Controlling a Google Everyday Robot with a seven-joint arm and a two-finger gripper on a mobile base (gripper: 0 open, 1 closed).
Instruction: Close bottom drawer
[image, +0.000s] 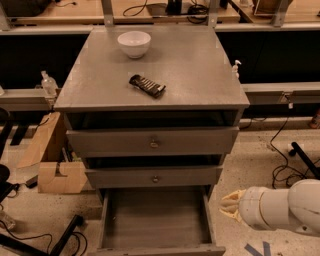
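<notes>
The bottom drawer (155, 220) of the grey cabinet is pulled far out toward me, showing its empty grey plank inside; its front panel sits at the frame's lower edge and its knob is out of view. My gripper (229, 205) is at the lower right, just right of the open drawer's right side wall, at the end of my white arm (280, 207). It points left toward the drawer and holds nothing that I can see.
Above are the middle drawer (154, 176) and the top drawer (152, 142), both slightly out. On the cabinet top are a white bowl (134, 43) and a dark snack bar (147, 85). Cardboard boxes (52, 165) stand at the left; cables (287, 160) lie on the floor at the right.
</notes>
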